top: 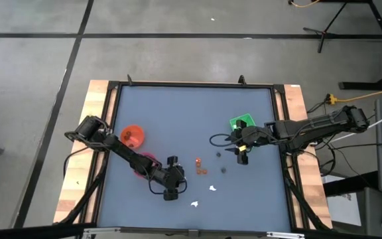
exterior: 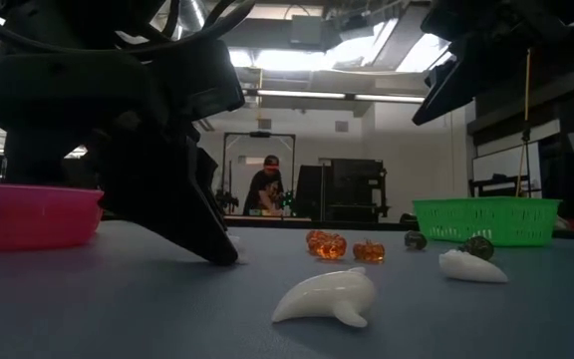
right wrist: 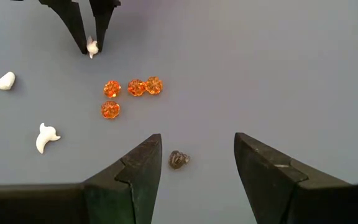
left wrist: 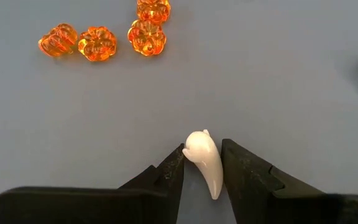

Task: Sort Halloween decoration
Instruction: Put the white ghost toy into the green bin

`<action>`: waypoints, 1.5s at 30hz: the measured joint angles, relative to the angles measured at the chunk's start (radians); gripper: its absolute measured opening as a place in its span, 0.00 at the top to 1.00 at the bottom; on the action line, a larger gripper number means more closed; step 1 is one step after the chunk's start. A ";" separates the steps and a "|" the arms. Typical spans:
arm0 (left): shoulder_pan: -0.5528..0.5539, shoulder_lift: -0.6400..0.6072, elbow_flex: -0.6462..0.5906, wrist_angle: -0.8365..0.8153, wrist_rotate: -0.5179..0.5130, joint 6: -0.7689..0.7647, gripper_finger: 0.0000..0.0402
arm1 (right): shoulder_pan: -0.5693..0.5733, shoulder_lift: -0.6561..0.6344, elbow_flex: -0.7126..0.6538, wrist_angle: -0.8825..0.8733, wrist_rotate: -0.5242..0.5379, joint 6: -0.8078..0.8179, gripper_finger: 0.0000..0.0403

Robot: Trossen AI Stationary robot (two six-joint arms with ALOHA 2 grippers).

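The Halloween decoration lies scattered on the blue table: several orange pumpkin pieces [left wrist: 98, 42], dark roundish pieces [right wrist: 179, 159] and white ghost-shaped pieces [exterior: 327, 297]. My left gripper [left wrist: 202, 158] is down at the table, just left of the orange pieces, part open around one white ghost piece [left wrist: 204, 162]. In the right wrist view that gripper [right wrist: 92, 45] shows far off with the white piece at its tips. My right gripper [right wrist: 194, 163] hangs open above the table near the green tray [top: 241, 123], with a dark piece lying on the table below its gap. My left gripper has the white ghost piece between its two fingertips, not yet gripped, one finger [left wrist: 178, 160] on each long side, near the rounded head end [left wrist: 194, 144]. The fingers slant down from the table's left and lie along the piece. The piece seems to lie on the table.
An orange bowl [top: 132, 135] and a pink bowl [exterior: 28, 214] stand at the left, the pink one partly under my left arm. Two more white pieces [top: 212, 188] lie toward the near edge. Beyond the table a person stands far back in the room.
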 joint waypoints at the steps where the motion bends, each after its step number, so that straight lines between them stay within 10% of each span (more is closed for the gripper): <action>1: 0.000 0.000 0.000 0.000 0.000 0.000 0.76 | 0.000 0.000 0.000 0.000 0.000 0.000 0.51; 45: 0.002 0.003 -0.001 0.075 -0.007 0.001 0.86 | 0.000 0.000 0.000 0.000 0.000 -0.001 0.51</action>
